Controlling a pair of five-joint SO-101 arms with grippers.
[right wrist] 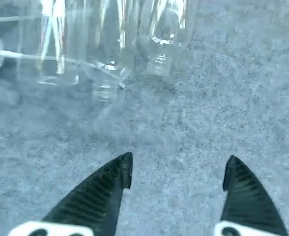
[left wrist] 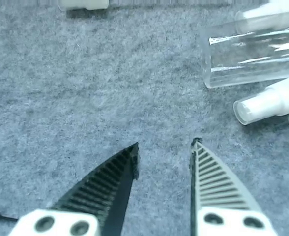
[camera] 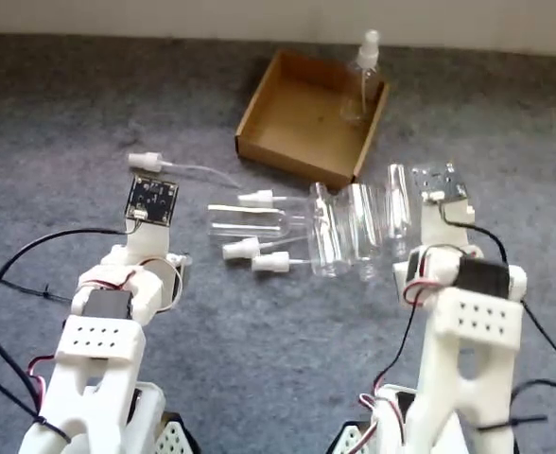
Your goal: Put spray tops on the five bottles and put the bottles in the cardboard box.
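Observation:
A cardboard box (camera: 302, 123) lies at the back of the grey carpet, and one clear bottle with a spray top (camera: 363, 66) stands in its far right corner. Several clear uncapped bottles (camera: 339, 232) lie side by side in the middle, their open necks (right wrist: 159, 66) pointing different ways. Loose white spray tops (camera: 259, 251) rest beside them, and another spray top (camera: 150, 161) lies farther left. My left gripper (left wrist: 164, 152) hangs open over bare carpet, left of a lying bottle (left wrist: 252, 54) and a spray top (left wrist: 267, 103). My right gripper (right wrist: 179, 169) is open just short of the bottle necks.
The left arm (camera: 131, 284) and the right arm (camera: 458, 293) rise from the front edge, each trailing black and red cables. A thin dip tube (right wrist: 51, 58) from a spray top crosses the lying bottles. Bare carpet spreads at the far left and front centre.

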